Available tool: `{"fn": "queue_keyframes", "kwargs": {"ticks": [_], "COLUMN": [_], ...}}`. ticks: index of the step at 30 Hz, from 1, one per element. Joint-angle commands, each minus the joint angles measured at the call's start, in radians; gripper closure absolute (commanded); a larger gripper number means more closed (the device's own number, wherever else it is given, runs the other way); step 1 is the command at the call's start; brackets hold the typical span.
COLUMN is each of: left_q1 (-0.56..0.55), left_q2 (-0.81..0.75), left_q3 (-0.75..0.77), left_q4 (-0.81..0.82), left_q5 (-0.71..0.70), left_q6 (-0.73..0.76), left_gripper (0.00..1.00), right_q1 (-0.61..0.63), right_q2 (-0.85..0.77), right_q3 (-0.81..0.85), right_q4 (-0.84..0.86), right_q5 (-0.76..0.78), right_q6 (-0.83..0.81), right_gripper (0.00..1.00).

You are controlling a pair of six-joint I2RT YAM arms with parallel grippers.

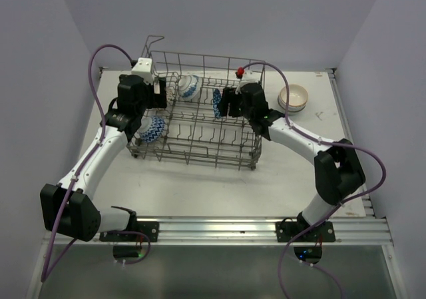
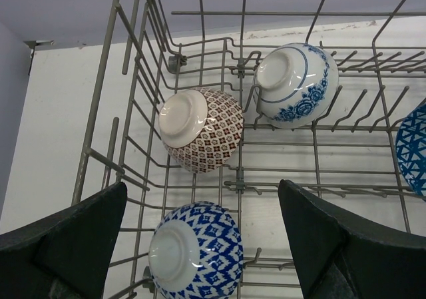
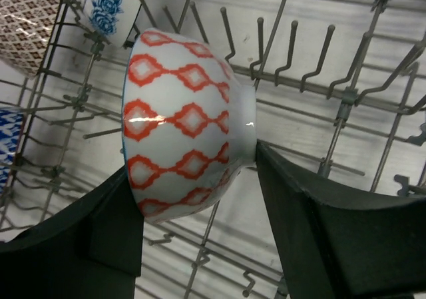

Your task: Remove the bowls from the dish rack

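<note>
Right gripper [image 3: 193, 172] is clamped on the red-patterned bowl [image 3: 180, 119], fingers at its 8 and 3 o'clock. The bowl stands on edge among dish rack [image 3: 346, 102] tines. Lift straight up; tine clearance looks slight. Left gripper [image 2: 202, 192] gapes, empty.

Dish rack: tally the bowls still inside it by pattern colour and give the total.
Blue-and-white: 2, the floral bowl and the lattice bowl
Brown-and-white: 1, the brown bowl
Orange-red-and-white: 1, the orange-red bowl, between the fingers of the right gripper
Total: 4 in the dish rack
</note>
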State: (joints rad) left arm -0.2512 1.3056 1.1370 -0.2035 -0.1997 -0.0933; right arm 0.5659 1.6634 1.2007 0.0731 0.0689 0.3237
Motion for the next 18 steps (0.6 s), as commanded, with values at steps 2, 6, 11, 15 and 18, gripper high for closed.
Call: {"fn": "queue_keyframes", "kwargs": {"ticks": [2,6,11,15,18], "left_q1": [-0.007,-0.007,-0.007,-0.007,-0.007], "left_q2": [0.003,0.001,0.000,-0.002,0.001], "left_q3": [0.027,0.027,0.032,0.030,0.030], "left_q4": [0.032,0.030,0.029,0.027,0.030], "left_q5": [0.013,0.011,0.025,0.031,0.031], "left_q6": [-0.013,-0.011,-0.017,-0.019,-0.020], "left_gripper": [0.00,0.00,0.00,0.00,0.00], "right_q1": [0.012,0.012,0.014,0.014,0.014], "right_q2": [0.010,0.004,-0.051,-0.041,-0.039], "right_q3": [-0.019,-0.036,-0.099,-0.095,-0.105], "right_q4": [0.151,0.172,0.244,0.176,0.140], "right_q5": [-0.033,-0.052,-0.054,-0.057,-0.044], "right_q6": [0.251,0.298,0.313,0.311,0.325], "right_gripper": [1.00,1.00,1.00,0.95,0.77]}}
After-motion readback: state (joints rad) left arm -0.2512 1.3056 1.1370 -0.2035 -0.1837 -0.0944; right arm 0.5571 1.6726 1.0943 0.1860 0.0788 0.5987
